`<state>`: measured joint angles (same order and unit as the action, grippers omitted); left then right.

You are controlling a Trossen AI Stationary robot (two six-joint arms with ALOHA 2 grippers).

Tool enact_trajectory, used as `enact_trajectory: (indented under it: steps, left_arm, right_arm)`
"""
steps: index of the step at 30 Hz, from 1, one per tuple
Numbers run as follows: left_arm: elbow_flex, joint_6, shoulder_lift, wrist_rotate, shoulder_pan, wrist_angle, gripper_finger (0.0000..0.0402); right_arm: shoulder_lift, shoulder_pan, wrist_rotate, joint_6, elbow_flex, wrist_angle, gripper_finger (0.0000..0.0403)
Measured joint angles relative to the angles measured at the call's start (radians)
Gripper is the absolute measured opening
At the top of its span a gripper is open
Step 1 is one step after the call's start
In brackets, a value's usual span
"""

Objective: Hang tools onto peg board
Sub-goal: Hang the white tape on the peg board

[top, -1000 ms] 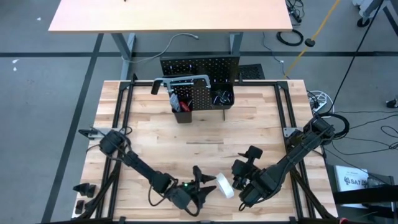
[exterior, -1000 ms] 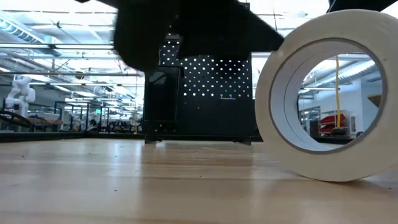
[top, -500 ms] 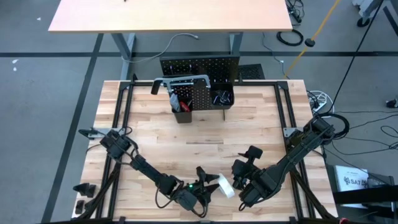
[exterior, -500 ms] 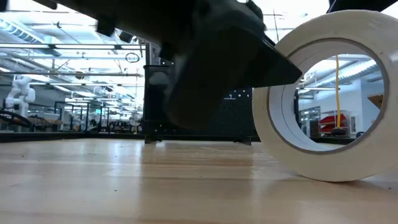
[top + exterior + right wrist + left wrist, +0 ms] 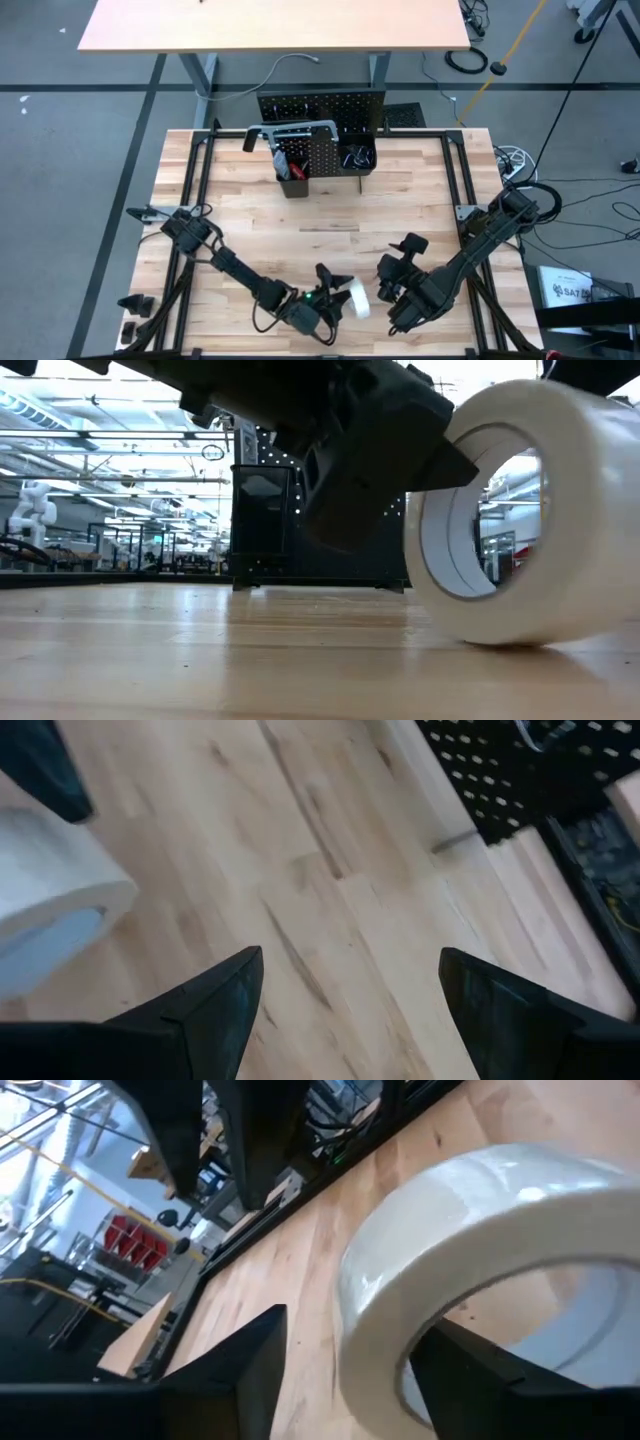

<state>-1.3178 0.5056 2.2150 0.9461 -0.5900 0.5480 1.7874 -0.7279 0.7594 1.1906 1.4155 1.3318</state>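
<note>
The step in hand looks like the pickup of the white tape roll (image 5: 357, 301), which stands on its edge near the front edge of the surface (image 5: 330, 215), a little right of the middle. The left claw (image 5: 334, 298) is right at the roll with its fingers spread wide; in the left wrist view one dark finger (image 5: 230, 1370) sits outside the roll's wall and the other (image 5: 470, 1370) reaches into its hollow, so the wall lies between them but nothing is pinched yet. The right claw (image 5: 396, 281) is just to the right of the roll, already moving away from it, also spread wide over bare wood.

By my reading, the next move calls for the left claw to close on that wall of the roll, lift it, and carry it across to the peg board (image 5: 322, 108) at the back edge, where a free hook must pass through the roll's hole.

The high view alone lays out the whole route: the grey hacksaw (image 5: 291, 132) already hanging at the board and the two black bins (image 5: 325, 160) in front of it with tools inside. The low view shows instead that the roll (image 5: 520, 520) rests on the wood rather than hanging in the air. Only the left wrist view settles how the fingers straddle the wall.
</note>
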Motion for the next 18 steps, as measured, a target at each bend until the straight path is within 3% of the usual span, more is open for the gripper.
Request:
enact_trajectory:
  steps: [5,10,18]
  left_arm:
    - [0.000,0.001,0.000,0.049,0.000,-0.009,0.0141]
    - [0.000,0.072,0.000,0.096,-0.003,-0.003,0.0031]
    - [-0.015,0.134,0.000,0.090,0.000,0.009,0.0037]
  right_arm:
    - [0.000,-0.024,-0.001,0.114,0.000,0.105,0.0297]
    - [0.000,-0.063,-0.002,0.231,0.000,0.213,0.0297]
    - [0.000,-0.114,-0.001,0.292,0.000,0.238,0.0297]
